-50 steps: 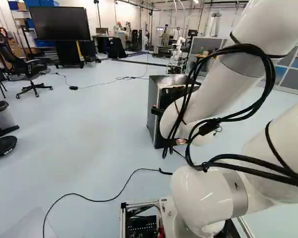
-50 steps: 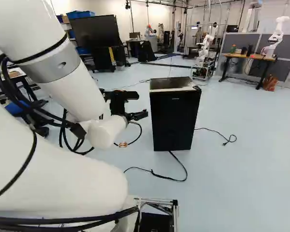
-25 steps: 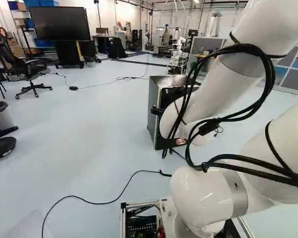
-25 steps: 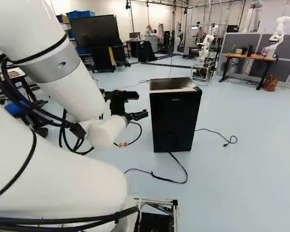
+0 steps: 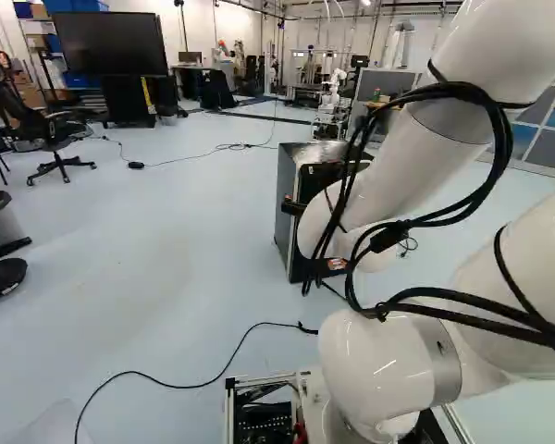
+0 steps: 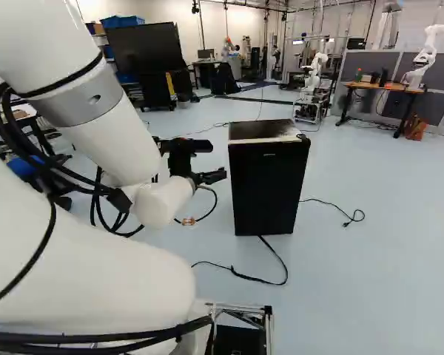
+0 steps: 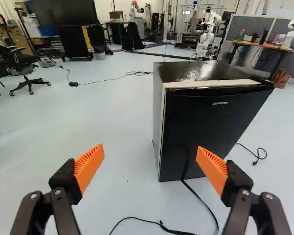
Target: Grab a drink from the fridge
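Observation:
In the right base view my gripper [image 6: 212, 161] is held out just left of the black fridge [image 6: 266, 185], whose door is shut. The wrist view has the gripper [image 7: 150, 151] open, with nothing held between its orange pads. Ahead of it stands the upright fridge [image 7: 210, 127], more on the side of the finger with the orange pad [image 7: 211, 169]; a space separates them. The fridge [image 5: 291, 208] is partly hidden behind my arm in the left base view. No drink is visible.
A black cable [image 6: 244, 275] lies on the floor before the fridge, another [image 6: 333, 205] beside it. Further back are a screen on a stand [image 5: 111, 44], an office chair [image 5: 51, 139], a desk [image 6: 381, 87] and another robot [image 6: 427, 55]. A bin [image 5: 2, 222] stands at the left.
The base has moved slightly forward; the fridge looks a little larger and lower in the right base view. The arm has kept its pose against its lowest joint.

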Robot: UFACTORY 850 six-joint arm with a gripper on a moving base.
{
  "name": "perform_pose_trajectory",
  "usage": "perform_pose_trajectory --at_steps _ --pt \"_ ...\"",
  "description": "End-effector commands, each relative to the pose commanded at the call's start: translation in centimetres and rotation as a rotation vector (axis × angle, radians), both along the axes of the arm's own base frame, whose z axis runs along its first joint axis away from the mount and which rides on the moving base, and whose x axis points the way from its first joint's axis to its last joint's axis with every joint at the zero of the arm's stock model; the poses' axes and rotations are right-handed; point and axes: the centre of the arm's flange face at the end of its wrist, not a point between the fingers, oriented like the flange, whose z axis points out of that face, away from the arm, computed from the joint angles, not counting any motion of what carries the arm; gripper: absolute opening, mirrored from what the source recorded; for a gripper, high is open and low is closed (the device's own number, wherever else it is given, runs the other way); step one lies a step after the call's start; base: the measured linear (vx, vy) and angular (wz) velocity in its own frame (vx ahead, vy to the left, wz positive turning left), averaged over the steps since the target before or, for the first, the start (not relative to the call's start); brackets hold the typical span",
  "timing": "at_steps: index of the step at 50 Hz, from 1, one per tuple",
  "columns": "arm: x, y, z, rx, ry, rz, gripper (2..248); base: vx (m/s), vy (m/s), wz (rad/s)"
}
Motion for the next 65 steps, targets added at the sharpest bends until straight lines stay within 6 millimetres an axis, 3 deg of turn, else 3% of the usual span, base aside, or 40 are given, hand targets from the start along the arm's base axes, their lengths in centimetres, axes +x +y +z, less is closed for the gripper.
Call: perform_pose_trajectory --at_steps 65 --pt "0.0 0.0 0.0 0.0 0.0 0.0 247 0.099 -0.017 0.001"
